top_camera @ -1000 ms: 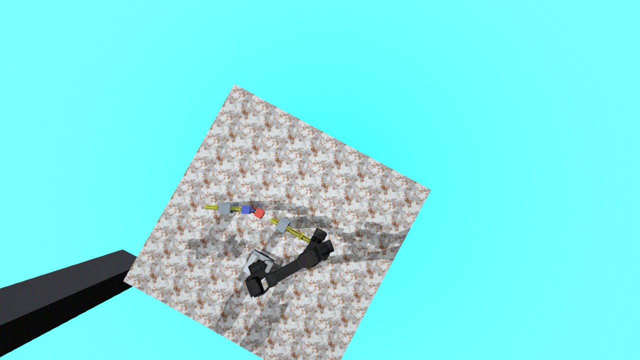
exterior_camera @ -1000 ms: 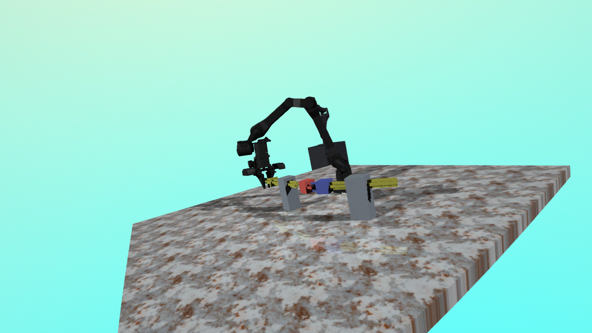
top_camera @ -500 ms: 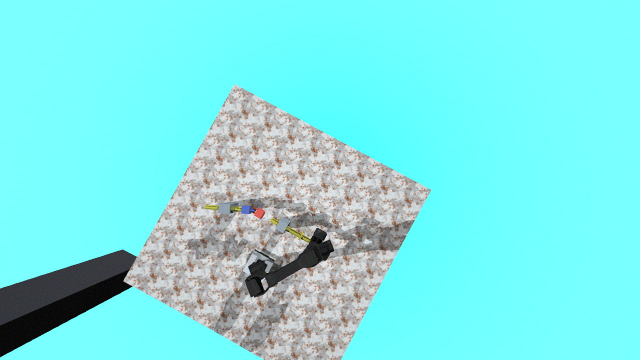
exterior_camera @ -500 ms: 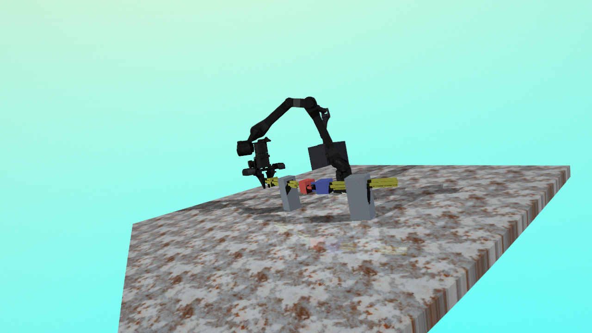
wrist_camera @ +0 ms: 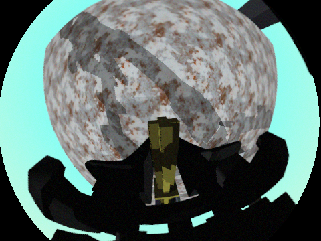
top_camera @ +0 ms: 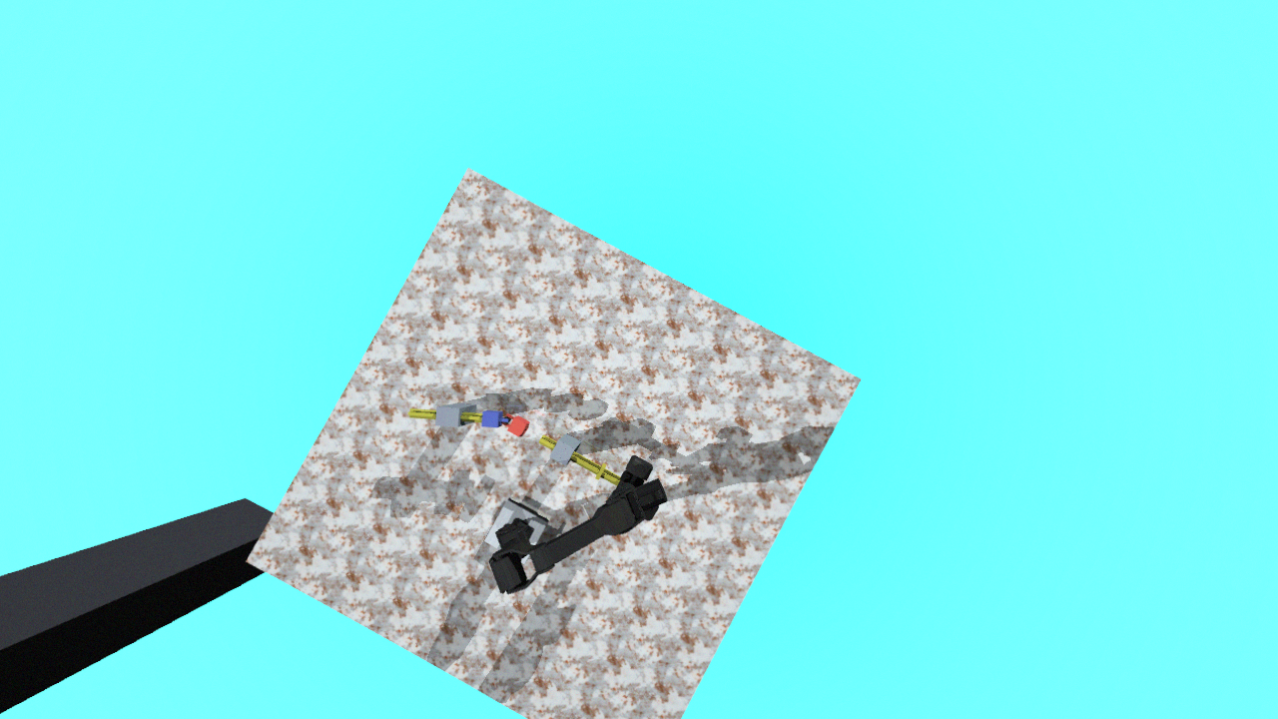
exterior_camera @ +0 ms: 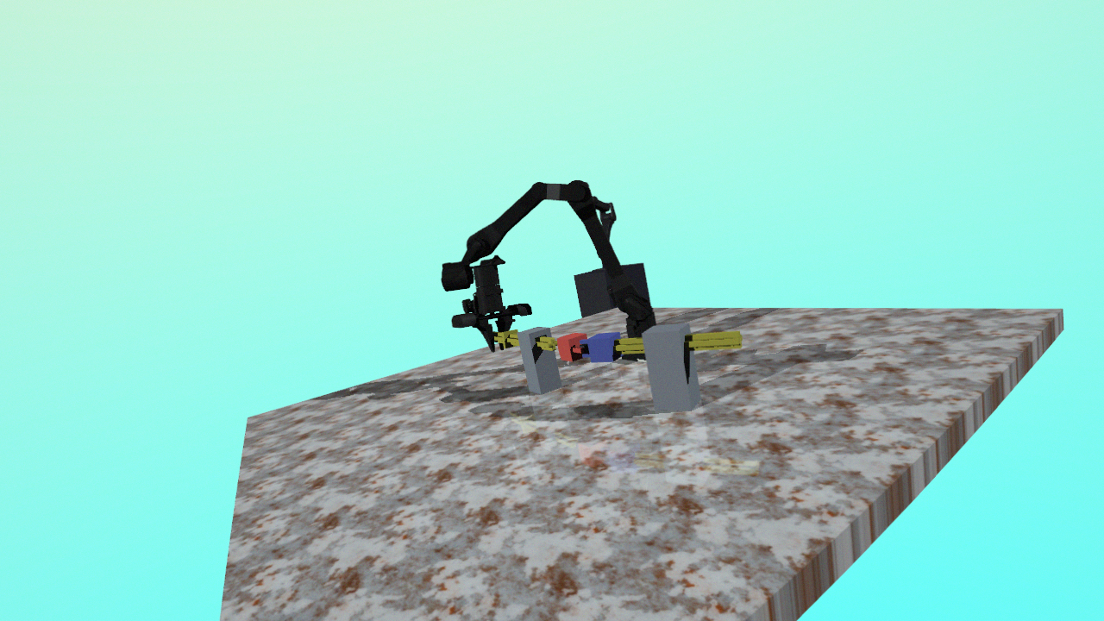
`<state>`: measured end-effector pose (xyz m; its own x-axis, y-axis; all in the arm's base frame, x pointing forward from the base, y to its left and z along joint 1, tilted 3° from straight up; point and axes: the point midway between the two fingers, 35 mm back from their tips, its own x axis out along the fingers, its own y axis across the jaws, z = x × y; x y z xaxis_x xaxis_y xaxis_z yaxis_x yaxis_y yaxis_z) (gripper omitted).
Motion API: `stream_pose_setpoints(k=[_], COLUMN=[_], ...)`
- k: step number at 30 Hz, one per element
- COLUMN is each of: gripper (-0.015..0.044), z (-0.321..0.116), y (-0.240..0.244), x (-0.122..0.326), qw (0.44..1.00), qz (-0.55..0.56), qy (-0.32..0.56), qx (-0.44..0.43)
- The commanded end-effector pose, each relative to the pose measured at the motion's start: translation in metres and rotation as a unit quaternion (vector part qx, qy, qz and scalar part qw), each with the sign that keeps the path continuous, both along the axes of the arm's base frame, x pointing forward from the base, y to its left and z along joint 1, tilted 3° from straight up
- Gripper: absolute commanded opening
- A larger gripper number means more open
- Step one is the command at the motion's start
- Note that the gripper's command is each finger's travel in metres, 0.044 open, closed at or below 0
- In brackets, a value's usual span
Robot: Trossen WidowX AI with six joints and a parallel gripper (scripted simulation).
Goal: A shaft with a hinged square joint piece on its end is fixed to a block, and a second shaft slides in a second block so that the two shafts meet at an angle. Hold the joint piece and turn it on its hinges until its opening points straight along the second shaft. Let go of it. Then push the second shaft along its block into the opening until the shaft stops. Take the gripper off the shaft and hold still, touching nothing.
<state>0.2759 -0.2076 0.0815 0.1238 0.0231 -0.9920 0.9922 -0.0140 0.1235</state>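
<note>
The first yellow shaft [top_camera: 419, 412] [exterior_camera: 713, 340] sits in its grey block [top_camera: 448, 415] [exterior_camera: 668, 374]. It carries the blue hinge part [top_camera: 491, 418] [exterior_camera: 603, 347] and the red square joint piece [top_camera: 518, 426] [exterior_camera: 569, 347], which is turned toward the second shaft. The second yellow shaft [top_camera: 585, 461] [wrist_camera: 164, 132] runs through the other grey block [top_camera: 564, 447] [exterior_camera: 540, 366]. In the top view a gap separates its front end from the red piece. My gripper [exterior_camera: 498, 340] [wrist_camera: 160, 136] is shut on the second shaft near its rear end, behind the collar [top_camera: 601, 470]. The arm hides the fingertips in the top view.
The arm's pale base [top_camera: 505, 521] stands on the speckled table [top_camera: 536, 295] [exterior_camera: 463, 524], beside the two shafts. The arm reaches from it to the second shaft's rear. A long dark beam [top_camera: 134, 572] lies beyond the table's left corner.
</note>
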Motion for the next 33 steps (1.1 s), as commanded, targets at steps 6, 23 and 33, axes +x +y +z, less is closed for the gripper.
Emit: stream_pose_setpoints(k=[6,23,33], gripper=[0.0067,0.0067,0.0000], z=[0.0000,-0.0007,-0.0004], y=[0.0000,0.0004,0.0014], x=[0.0000,-0.0005,-0.0002], qw=[1.000,1.000,1.000], qz=[0.000,-0.002,0.001], qy=[0.000,0.031,0.026], qx=[0.000,-0.001,0.001])
